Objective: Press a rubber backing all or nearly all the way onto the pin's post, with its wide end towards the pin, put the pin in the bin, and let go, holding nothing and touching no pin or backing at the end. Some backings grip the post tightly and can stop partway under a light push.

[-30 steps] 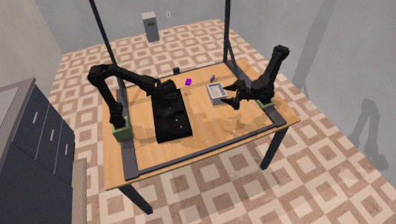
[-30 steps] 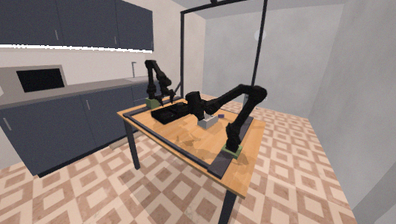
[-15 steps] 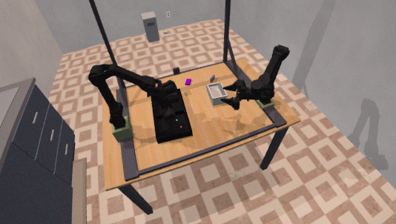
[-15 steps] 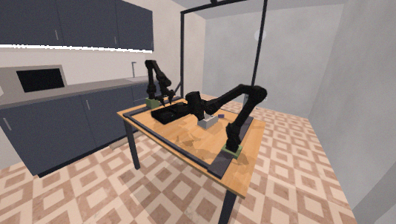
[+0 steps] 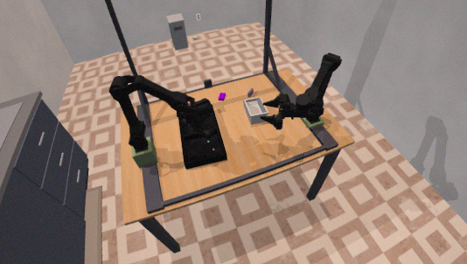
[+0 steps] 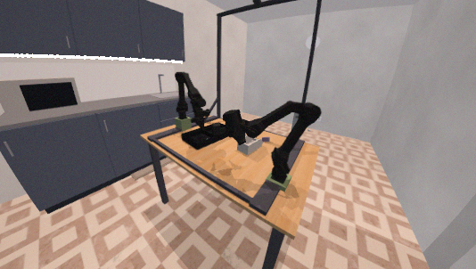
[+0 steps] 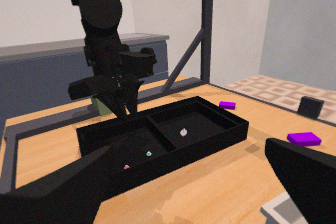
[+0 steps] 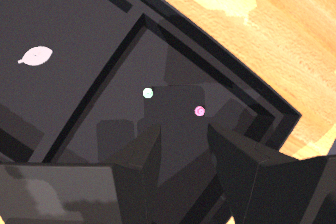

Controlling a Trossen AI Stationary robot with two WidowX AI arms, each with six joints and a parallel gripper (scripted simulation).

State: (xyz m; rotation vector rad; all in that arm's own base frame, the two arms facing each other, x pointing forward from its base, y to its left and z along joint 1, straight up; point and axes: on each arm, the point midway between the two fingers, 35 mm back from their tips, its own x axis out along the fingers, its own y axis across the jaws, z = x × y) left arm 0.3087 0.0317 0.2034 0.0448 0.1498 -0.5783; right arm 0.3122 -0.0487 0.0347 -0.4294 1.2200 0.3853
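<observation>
The right hand (image 5: 198,107) (image 6: 203,127) (image 7: 130,120) (image 8: 184,130), its fingers part-spread with nothing between, could flick the tiny, round pink backing (image 5: 213,149) (image 7: 126,167) (image 8: 199,111) or green backing (image 5: 208,141) (image 7: 148,153) (image 8: 147,93) if it shuts off-centre. A light push could leave either partway on. The pin (image 7: 183,132) (image 8: 37,56), pale, smooth and leaf-shaped, lies in the matt black tray's (image 5: 205,164) (image 6: 199,145) (image 7: 219,143) (image 8: 288,117) other compartment. The left hand (image 5: 263,110) (image 6: 245,138) (image 7: 188,149) is spread wide beyond the tray.

No legible text, label, brand, number or sign on anything in any view; worktop and walls carry none that can be read.
</observation>
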